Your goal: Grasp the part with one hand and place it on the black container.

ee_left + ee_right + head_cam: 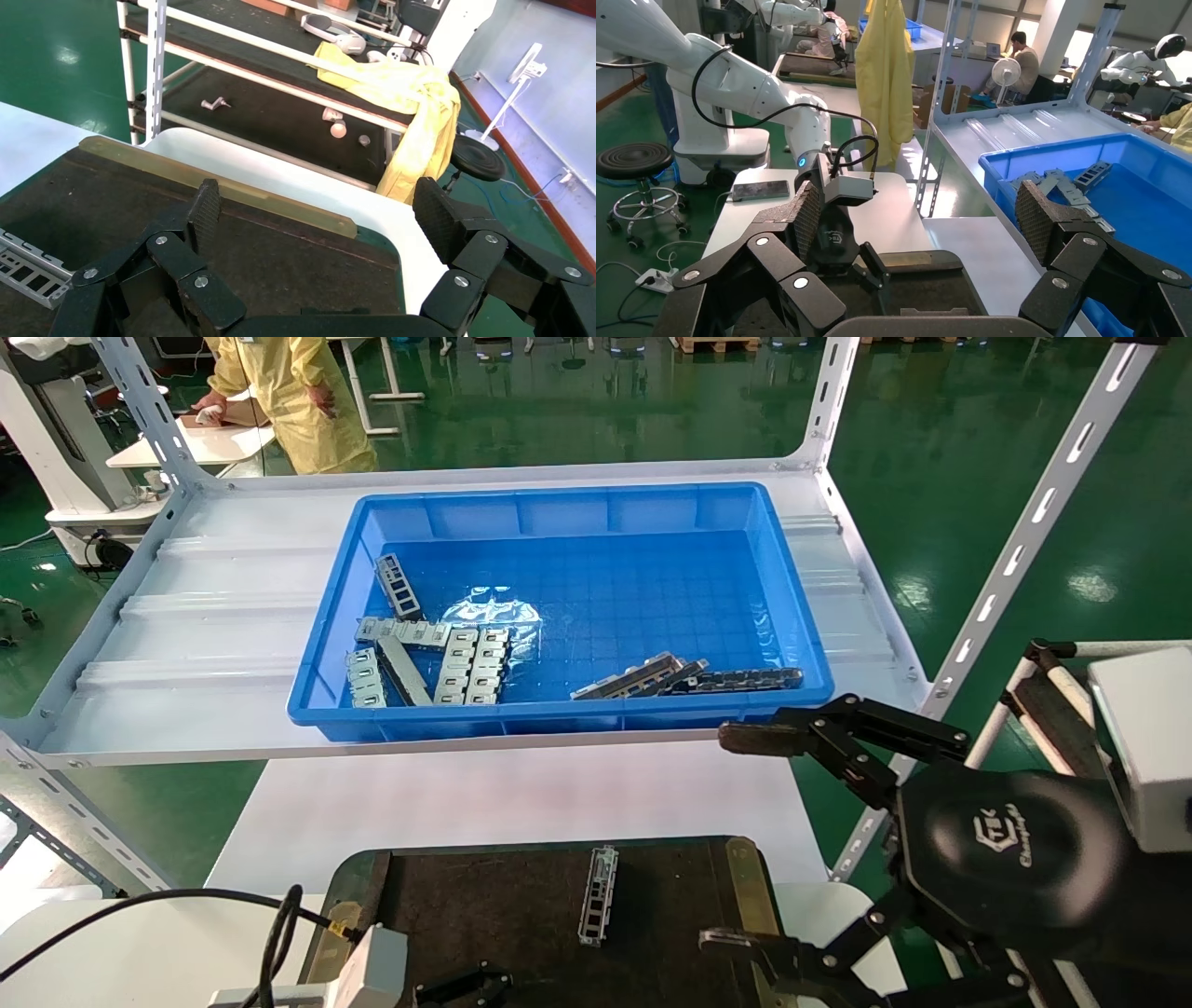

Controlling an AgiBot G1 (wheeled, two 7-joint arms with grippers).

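One part [597, 893], a narrow silvery channel with cut-outs, lies on the black container [484, 905]; its end also shows in the left wrist view [28, 270]. More silvery parts [400, 587] lie in the blue bin. My right gripper [745, 840] is open and empty, level with the container's right edge and below the bin's front right corner; in its own view [919, 217] the jaws stand wide apart. My left gripper [320, 217] is open and empty, low over the container's floor [281, 253] beside a brass strip [218, 186]. It shows at the head view's bottom edge [475, 982].
The blue bin [559, 509] sits on a white metal shelf [186, 645] behind the white table [466, 803]. Flat slotted plates [466, 665] and dark strips [736, 680] lie in it. Shelf uprights [1015, 551] stand to the right. A person in yellow [289, 393] stands far back.
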